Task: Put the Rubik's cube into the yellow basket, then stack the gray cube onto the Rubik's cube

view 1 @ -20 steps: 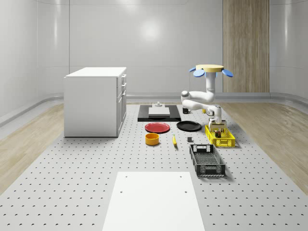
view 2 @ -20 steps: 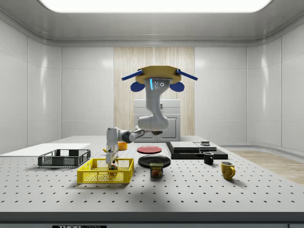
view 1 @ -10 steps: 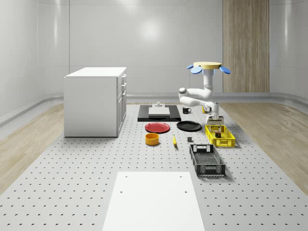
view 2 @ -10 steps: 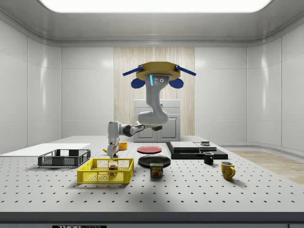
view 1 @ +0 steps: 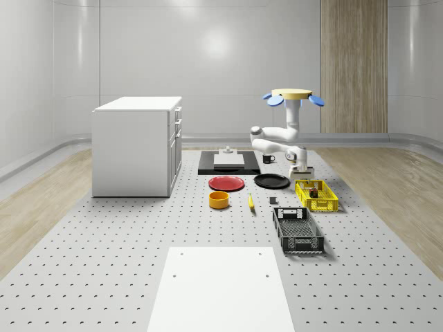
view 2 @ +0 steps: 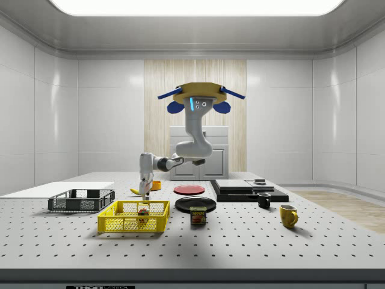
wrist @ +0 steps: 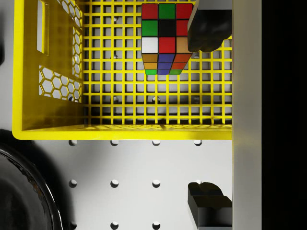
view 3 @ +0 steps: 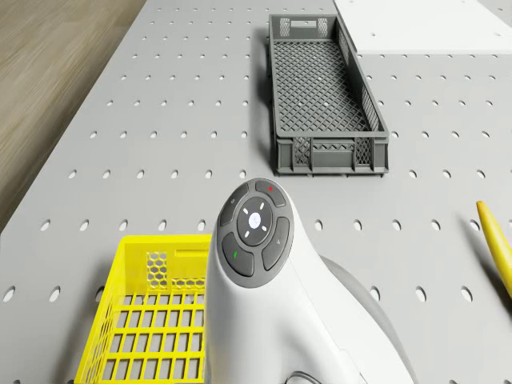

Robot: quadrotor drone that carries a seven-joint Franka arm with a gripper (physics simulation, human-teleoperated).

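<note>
Rubik's cube in the basket, gray cube still to come

From my station, the Rubik's cube [wrist: 165, 37] sits on the floor of the yellow basket [wrist: 53, 129], so I judge the first half done; the stacking is left, and the small dark block [view 1: 273, 201] lying on the surface [view 1: 138, 235] between the banana [view 1: 250, 201] and the basket may be the gray cube, though I cannot be sure. The drone [view 2: 197, 96] hovers above the surface near the black plate [view 2: 195, 203], its arm bent down and out so the claw [view 2: 144, 191] hangs over the basket's rim, fingers [wrist: 208, 28] spread wide and holding nothing, clear above the Rubik's cube.
</note>
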